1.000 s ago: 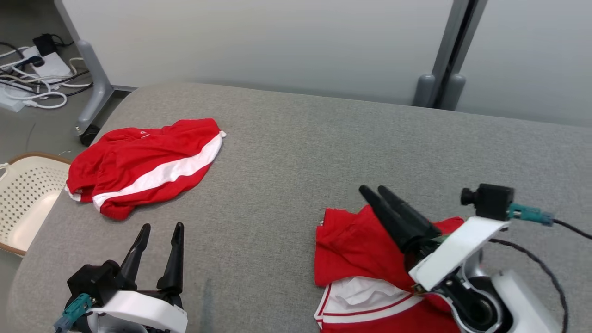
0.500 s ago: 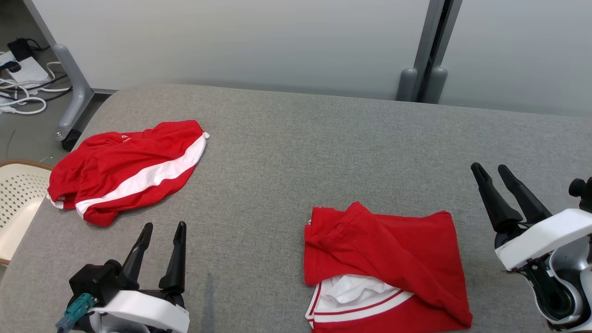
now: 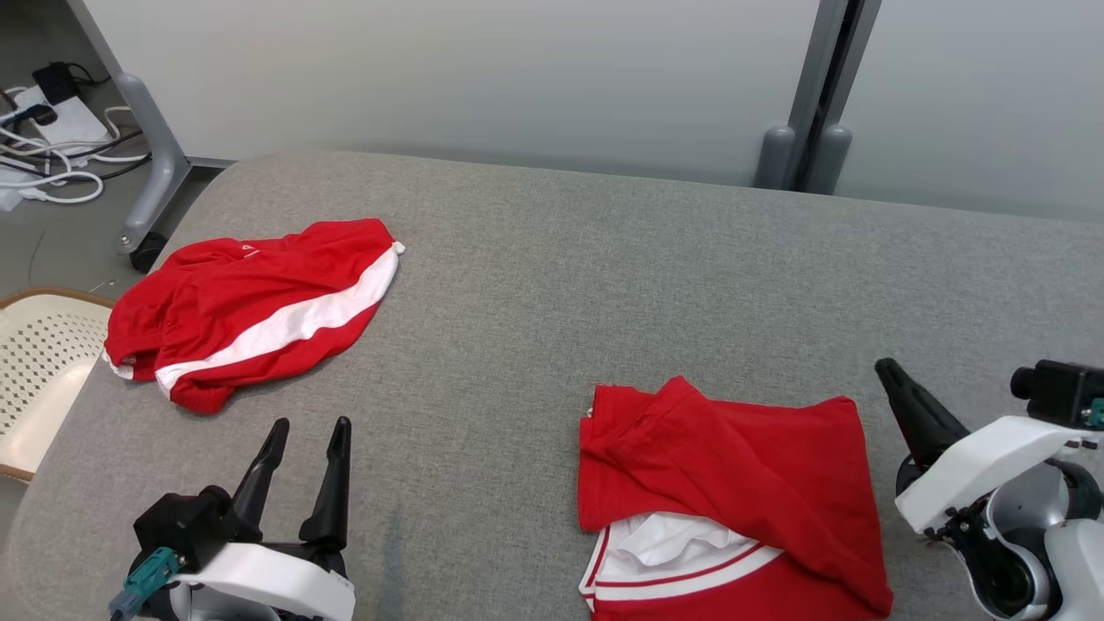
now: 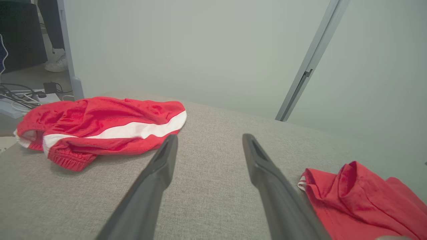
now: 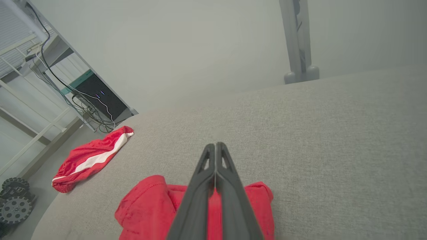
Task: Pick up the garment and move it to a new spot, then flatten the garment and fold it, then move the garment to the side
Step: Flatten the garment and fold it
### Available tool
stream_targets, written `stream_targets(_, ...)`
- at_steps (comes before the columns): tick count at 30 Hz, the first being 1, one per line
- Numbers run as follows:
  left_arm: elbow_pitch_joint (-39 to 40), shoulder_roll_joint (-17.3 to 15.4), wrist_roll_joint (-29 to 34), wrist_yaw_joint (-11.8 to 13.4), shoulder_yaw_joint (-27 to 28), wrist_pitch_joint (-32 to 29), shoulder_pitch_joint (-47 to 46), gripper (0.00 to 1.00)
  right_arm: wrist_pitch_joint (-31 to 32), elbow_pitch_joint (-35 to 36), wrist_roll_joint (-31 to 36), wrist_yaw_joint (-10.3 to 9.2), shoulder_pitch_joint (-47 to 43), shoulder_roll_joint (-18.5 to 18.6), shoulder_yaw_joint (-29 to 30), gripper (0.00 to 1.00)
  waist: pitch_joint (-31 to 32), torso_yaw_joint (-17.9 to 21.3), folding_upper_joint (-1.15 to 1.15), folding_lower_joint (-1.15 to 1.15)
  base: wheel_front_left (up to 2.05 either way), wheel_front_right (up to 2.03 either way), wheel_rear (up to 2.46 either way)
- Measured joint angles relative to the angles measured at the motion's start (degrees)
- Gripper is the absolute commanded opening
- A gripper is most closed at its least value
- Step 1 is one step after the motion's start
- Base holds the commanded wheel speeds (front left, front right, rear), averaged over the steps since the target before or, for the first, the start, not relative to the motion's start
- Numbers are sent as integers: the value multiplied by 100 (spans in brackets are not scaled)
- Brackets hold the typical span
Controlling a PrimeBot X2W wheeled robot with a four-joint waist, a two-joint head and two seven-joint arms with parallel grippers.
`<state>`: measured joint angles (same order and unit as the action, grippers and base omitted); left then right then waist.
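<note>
Left gripper [image 3: 311,424]: hangs over the near left part of the grey table [image 3: 604,276], fingers wide apart, nothing between them.

Right gripper [image 3: 887,369]: hangs over the near right part of the table, fingers pressed tight together, holding nothing.

Folded red garment [image 3: 733,466]: lies on the near part of the table, a little right of the middle. Red on top, with some white and a red stripe peeking out at the near side. Sits just left of the right gripper, not touching it, and well to the right of the left gripper.

Red shorts [image 3: 250,302]: lie bunched up on the far left part of the table, with a white stripe across.

White basket [image 3: 43,362]: stands low beside the table's left end.

Cables [image 3: 52,164]: lie on the floor past the table's far left corner.
</note>
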<state>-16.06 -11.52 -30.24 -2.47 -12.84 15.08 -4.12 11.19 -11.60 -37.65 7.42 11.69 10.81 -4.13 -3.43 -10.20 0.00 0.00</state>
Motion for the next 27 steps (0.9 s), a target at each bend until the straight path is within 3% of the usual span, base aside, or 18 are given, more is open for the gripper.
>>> stream_targets(8,-69,21,8,-26,-47,0,-35,100,521,-1040,25,0,162,-171,-285,0,-4,-148,0,0,0,0,0)
stream_targets(16,-110,33,10,-45,-45,0,-78,100,702,-1724,-397,0,183,-310,-394,0,-14,-440,0,0,0,0,0)
stream_targets(21,-104,40,15,-44,-42,0,-77,100,824,-1874,-751,0,182,-376,-577,0,-28,-580,0,0,0,0,0)
stream_targets(27,-79,14,15,-44,-4,0,-73,100,1003,-1577,-1298,0,137,-405,-958,0,-52,-653,0,0,0,0,0)
